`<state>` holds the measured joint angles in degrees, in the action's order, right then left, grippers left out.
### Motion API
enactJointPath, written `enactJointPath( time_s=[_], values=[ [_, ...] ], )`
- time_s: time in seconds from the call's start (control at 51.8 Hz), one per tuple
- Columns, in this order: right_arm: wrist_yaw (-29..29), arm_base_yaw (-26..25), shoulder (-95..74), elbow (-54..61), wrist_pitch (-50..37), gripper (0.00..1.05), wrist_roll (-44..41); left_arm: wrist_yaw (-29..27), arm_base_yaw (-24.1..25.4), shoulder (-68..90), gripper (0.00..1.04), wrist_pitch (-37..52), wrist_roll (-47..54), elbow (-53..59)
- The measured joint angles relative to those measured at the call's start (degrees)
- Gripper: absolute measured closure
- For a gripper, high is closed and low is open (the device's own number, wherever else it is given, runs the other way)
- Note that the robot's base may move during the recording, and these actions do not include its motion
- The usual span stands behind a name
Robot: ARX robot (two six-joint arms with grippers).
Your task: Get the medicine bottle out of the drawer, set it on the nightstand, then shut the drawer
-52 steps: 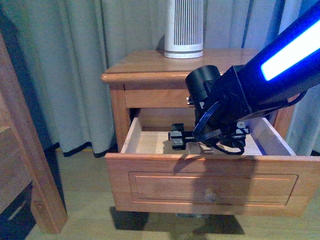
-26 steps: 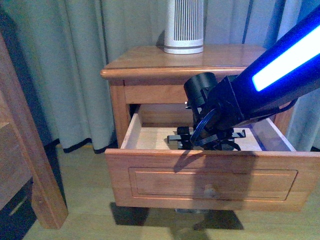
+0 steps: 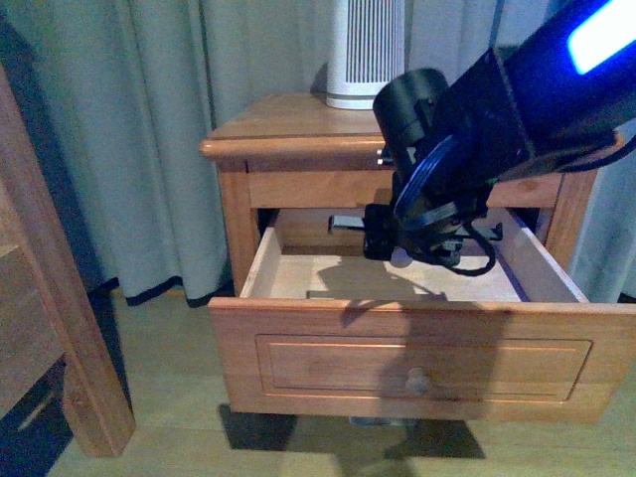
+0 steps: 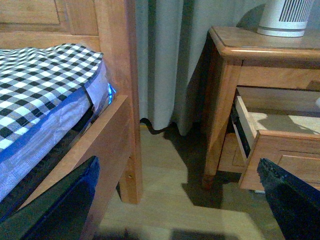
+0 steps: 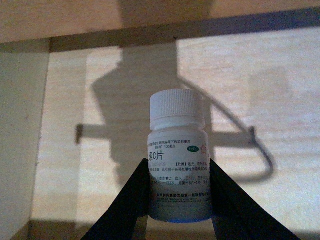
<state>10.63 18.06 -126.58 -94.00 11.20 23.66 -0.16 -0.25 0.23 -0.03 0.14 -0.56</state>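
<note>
The medicine bottle (image 5: 177,160), small and white with a ribbed cap and a printed label, sits upright between the black fingers (image 5: 125,210) of my right gripper (image 5: 178,195), which is shut on it. In the front view that gripper (image 3: 397,248) hangs over the open upper drawer (image 3: 417,363), a little above its pale floor (image 5: 275,100), and a white bit of the bottle (image 3: 400,256) shows beneath it. The nightstand (image 3: 288,119) has a glossy top just above and behind. My left gripper (image 4: 177,200) is open over the floor, left of the nightstand (image 4: 260,47).
A tall white ribbed device (image 3: 365,50) stands at the back of the nightstand top. A wooden bed frame (image 4: 115,75) with a checked mattress (image 4: 45,90) is on the left. Grey curtains (image 3: 159,139) hang behind. The lower drawer is hidden behind the pulled-out drawer front.
My right gripper has risen from low inside the drawer to a little higher, carrying the bottle up with it. The drawer stays open.
</note>
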Motion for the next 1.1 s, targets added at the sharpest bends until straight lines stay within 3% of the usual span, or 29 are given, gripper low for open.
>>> enactJointPath(
  time_s=[0.077,0.212,0.425,0.733,1.1],
  values=[
    [-2.27,0.22,5.57,3.02,3.58,0.75,2.71,0.0,0.0,0.0,0.07,0.0,0.0,0.0],
    [-0.76,-0.28,12.17,2.99,5.84,0.75,3.5,0.0,0.0,0.0,0.07,0.0,0.0,0.0],
    [2.45,-5.95,15.65,-8.2,7.63,0.75,-0.59,0.0,0.0,0.0,0.07,0.0,0.0,0.0],
    [4.15,-14.29,3.93,-27.23,10.67,0.75,-6.99,0.02,0.0,0.0,0.07,0.0,0.0,0.0],
    [4.57,-13.07,-8.61,-34.88,11.58,0.75,-8.72,0.02,0.0,0.0,0.07,0.0,0.0,0.0]
  ],
)
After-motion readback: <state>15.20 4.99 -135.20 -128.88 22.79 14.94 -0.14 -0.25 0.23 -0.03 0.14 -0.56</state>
